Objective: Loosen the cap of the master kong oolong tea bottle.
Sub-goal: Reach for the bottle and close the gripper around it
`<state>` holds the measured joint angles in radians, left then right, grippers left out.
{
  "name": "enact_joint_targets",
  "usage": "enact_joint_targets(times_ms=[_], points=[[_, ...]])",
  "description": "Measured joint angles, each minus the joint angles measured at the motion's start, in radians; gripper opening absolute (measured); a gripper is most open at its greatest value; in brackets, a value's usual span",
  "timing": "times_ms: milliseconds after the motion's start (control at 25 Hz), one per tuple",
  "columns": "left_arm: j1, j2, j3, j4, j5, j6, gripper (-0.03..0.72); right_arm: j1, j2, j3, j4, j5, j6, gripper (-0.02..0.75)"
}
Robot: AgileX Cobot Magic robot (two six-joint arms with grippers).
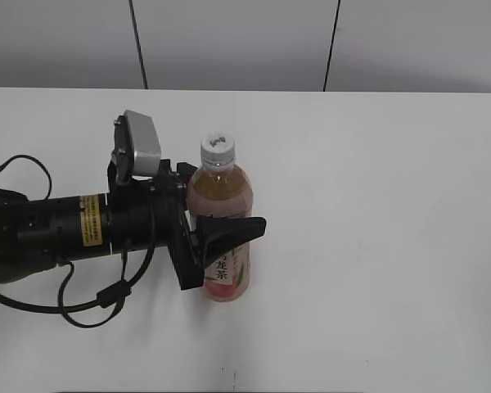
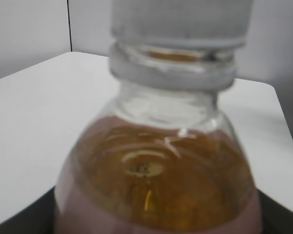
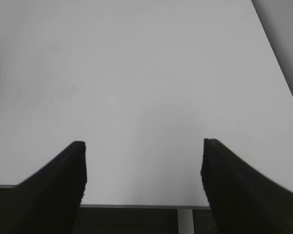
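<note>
While the tall clear plastic bottle of pale amber tea (image 1: 219, 221) stood upright on the white table (image 1: 376, 246), the black left gripper (image 1: 217, 236) was clamped around its labelled middle.

Its small round white screw cap (image 1: 217, 149) sat on the neck above the jaws, untouched by either gripper. The exterior view showed the left arm reaching in from the left, one finger (image 1: 229, 233) crossing the pink-and-white label. The left wrist view showed only part of each finger but gave a blurred close look at the bottle's shoulder (image 2: 158, 165) and the cap's lower edge (image 2: 180, 22). Only the right wrist view showed the right gripper (image 3: 144, 183), its two dark fingers (image 3: 58, 187) spread wide over bare table, holding nothing. Grey wall panels (image 1: 229, 41) stood behind the table.
</note>
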<state>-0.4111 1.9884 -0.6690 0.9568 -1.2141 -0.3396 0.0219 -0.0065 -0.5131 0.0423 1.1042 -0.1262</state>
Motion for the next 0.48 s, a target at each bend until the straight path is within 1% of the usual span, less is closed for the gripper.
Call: enact_joint_targets(times_ms=[320, 480], points=[[0.0, 0.0, -0.001, 0.004, 0.0, 0.0, 0.441, 0.0, 0.0, 0.0, 0.0, 0.0, 0.0, 0.554], [0.0, 0.0, -0.001, 0.023, -0.004, 0.035, 0.441, 0.0, 0.002, -0.003, 0.0, -0.013, 0.0, 0.554]])
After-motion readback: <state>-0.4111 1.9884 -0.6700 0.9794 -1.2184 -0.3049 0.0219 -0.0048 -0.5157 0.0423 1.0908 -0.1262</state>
